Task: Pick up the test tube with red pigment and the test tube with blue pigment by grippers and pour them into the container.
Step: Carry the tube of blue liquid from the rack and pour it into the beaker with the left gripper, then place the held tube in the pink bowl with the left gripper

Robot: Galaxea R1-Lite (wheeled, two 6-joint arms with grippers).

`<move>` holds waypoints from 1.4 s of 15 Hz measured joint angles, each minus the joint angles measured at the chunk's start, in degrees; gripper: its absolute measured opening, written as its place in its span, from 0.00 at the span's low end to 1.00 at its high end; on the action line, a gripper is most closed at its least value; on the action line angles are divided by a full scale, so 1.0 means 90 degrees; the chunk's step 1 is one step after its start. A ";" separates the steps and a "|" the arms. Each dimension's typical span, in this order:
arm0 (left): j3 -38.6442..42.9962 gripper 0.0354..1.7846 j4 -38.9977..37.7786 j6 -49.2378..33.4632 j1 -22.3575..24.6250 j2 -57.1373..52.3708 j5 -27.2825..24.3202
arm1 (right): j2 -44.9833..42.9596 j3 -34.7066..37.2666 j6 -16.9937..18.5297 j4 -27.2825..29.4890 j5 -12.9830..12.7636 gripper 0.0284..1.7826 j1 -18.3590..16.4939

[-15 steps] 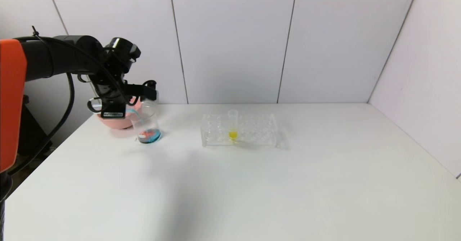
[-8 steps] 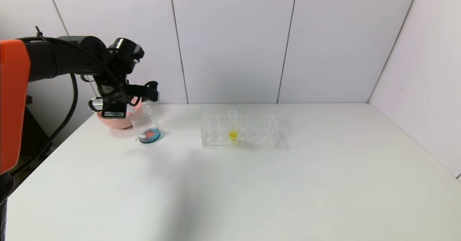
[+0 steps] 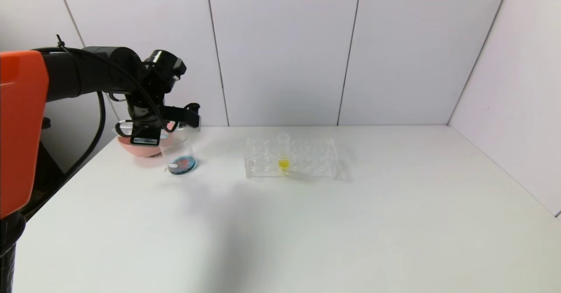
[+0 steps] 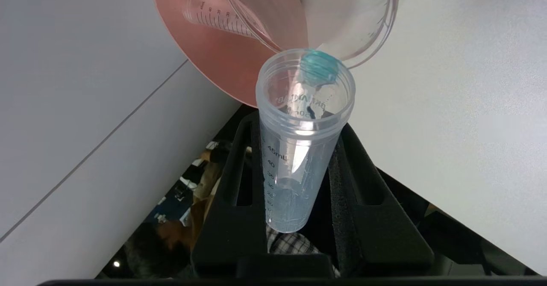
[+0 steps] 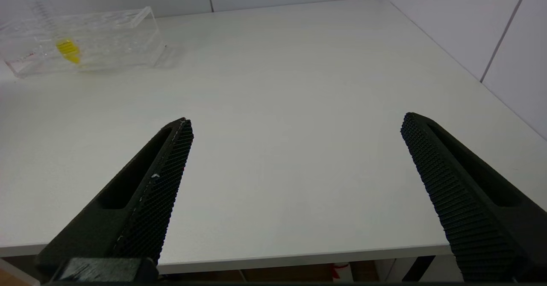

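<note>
My left gripper (image 4: 299,125) is shut on the test tube with blue pigment (image 4: 299,162), tipped mouth-down over the container (image 3: 177,153). The tube is nearly empty; a blue drop hangs at its lip (image 4: 318,66), right at the container's rim (image 4: 384,25). The container stands at the table's far left and holds blue and red liquid at its bottom. No tube with red liquid shows; an empty graduated tube (image 4: 213,14) lies in the pink bowl (image 4: 213,55). My right gripper (image 5: 295,123) is open and empty, low over the table's front edge.
The pink bowl (image 3: 136,146) stands just behind and left of the container. The clear tube rack (image 3: 307,159) with the yellow-liquid tube (image 3: 283,153) stands mid-table at the back, also in the right wrist view (image 5: 107,38). Walls close the back and right.
The left gripper has barely moved with the tube. The blue stream into the container has stopped. The right arm has not moved.
</note>
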 joint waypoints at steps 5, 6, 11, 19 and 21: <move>0.0095 0.23 -0.0513 -0.0642 0.0306 -0.0137 -0.0819 | 0.0000 0.0000 -0.0003 0.0000 -0.0001 1.00 0.0000; 0.0119 0.23 -0.0523 -0.0786 0.0436 -0.0241 -0.0960 | 0.0000 0.0000 -0.0005 0.0000 -0.0001 1.00 0.0000; 0.0321 0.23 -0.0970 -0.3543 0.0653 -0.0646 -0.2109 | 0.0000 0.0000 -0.0005 0.0000 -0.0001 1.00 0.0000; 0.4796 0.23 -0.5520 -0.7117 0.0668 -0.2232 -0.2553 | 0.0000 0.0000 -0.0003 0.0000 -0.0001 1.00 0.0000; 0.6021 0.23 -0.7363 -0.7473 0.0670 -0.2446 -0.2143 | 0.0000 0.0000 -0.0005 0.0000 0.0000 1.00 0.0000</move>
